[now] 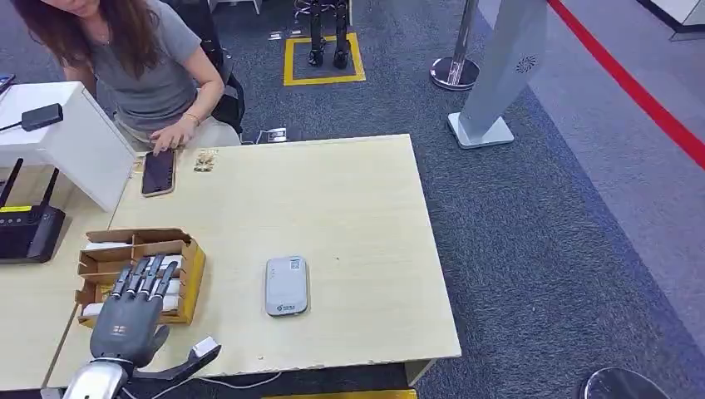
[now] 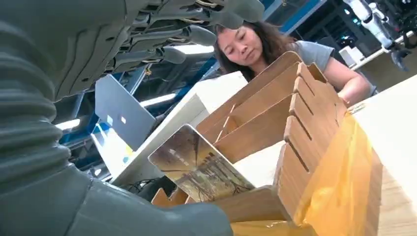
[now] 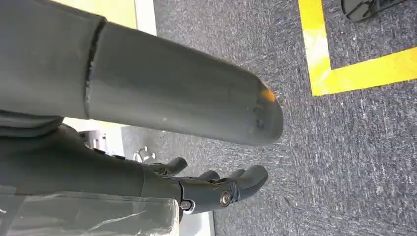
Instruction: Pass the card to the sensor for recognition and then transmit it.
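Observation:
A wooden slotted card box stands near the table's left front edge. My left hand hovers over it, fingers stretched above the slots, holding nothing. In the left wrist view a card with a brownish picture stands tilted in a slot of the card box, under my fingers. The grey sensor lies flat on the table to the right of the box. My right hand hangs over the carpet, fingers open and nearly straight with nothing in them.
A person sits at the far left side of the table, a hand on a phone. A white box and a black router stand left. Yellow floor marking, a stanchion base lie beyond.

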Robot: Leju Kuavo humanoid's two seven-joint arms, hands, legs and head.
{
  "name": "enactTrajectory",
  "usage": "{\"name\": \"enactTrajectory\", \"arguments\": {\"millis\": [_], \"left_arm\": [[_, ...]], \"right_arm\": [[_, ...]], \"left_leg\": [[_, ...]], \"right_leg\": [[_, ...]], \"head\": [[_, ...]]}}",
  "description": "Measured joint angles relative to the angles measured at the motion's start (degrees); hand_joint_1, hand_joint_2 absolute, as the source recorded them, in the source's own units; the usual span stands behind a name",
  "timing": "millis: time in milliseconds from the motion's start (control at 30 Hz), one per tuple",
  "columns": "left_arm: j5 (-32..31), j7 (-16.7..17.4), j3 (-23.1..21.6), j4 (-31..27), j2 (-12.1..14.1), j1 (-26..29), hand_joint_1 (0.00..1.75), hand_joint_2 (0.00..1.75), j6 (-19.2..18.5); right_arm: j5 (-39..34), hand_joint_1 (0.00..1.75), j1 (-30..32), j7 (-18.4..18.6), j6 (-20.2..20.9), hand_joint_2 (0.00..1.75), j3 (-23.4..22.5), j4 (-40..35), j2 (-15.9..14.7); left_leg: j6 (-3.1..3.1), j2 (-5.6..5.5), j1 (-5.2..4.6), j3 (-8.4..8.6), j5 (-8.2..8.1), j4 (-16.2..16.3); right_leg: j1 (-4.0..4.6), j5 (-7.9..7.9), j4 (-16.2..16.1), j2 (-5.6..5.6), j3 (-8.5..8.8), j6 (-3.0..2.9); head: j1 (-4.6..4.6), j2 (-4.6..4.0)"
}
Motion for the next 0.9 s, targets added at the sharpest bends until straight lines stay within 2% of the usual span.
{"name": "enactTrajectory", "arguments": {"millis": [500, 900], "left_arm": [[-2.01, 2.82, 0.0, 0.02, -1.55, 0.89, 0.0, 1.75, 0.46], [-3.59, 4.7, 0.0, 0.02, -2.58, 1.5, 0.0, 1.75, -0.9]], "right_arm": [[1.01, 0.0, 0.1, -0.68, 0.04, 0.0, 0.42, -0.35, -0.26], [2.14, 0.0, 0.08, -1.03, 0.35, 0.0, 0.77, -0.37, -0.26]], "left_leg": [[0.0, -0.01, 0.0, -0.01, 0.0, 0.0], [0.0, -0.01, 0.0, -0.01, 0.0, 0.0]], "right_leg": [[0.0, 0.0, 0.0, -0.01, 0.01, 0.0], [0.0, 0.0, 0.0, -0.01, 0.01, 0.0]], "head": [[0.0, 0.0], [0.02, 0.0]]}}
